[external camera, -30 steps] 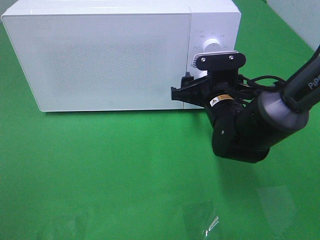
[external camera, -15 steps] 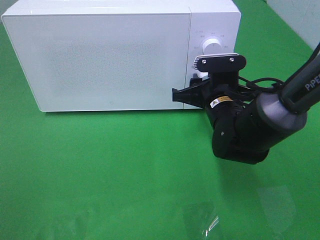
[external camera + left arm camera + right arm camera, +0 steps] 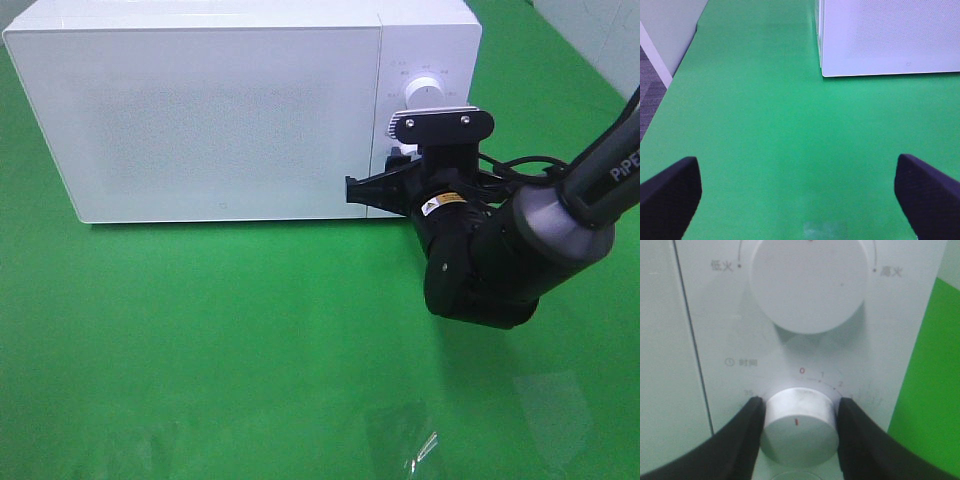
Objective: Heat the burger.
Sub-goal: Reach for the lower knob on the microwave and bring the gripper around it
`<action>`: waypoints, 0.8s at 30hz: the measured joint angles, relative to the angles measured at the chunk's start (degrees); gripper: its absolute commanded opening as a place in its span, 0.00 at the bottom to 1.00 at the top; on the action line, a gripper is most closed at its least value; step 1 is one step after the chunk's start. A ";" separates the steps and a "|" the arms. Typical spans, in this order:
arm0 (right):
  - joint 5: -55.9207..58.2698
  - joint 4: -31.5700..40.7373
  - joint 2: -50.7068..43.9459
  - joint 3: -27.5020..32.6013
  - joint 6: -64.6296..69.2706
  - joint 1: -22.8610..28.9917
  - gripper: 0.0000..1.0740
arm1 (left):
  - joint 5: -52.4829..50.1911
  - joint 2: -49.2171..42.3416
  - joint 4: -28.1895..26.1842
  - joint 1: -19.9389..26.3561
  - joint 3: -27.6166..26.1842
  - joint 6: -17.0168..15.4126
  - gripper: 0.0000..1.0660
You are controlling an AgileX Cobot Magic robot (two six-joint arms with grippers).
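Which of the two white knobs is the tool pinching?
The lower knob, ringed by numbers, with a red line on its face. The right tool hugs its sides; the bigger upper knob is untouched.

Glossy white microwave, matt white timer knob, matt green table cover, perhaps cloth, textured black fingers

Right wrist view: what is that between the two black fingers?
The microwave's lower white knob, with the right gripper's fingers against its two sides. The right wrist view shows it.
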 measured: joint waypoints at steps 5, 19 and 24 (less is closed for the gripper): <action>0.00 0.00 0.00 0.00 1.32 0.00 0.00 | 0.00 0.00 0.00 0.00 0.00 0.00 0.92; -0.17 -0.63 0.00 0.34 31.63 -0.17 0.00 | 0.00 0.00 0.00 0.00 0.00 0.00 0.92; -0.52 -0.92 0.00 0.46 39.30 -0.23 0.00 | 0.00 0.00 0.00 0.00 0.00 0.00 0.92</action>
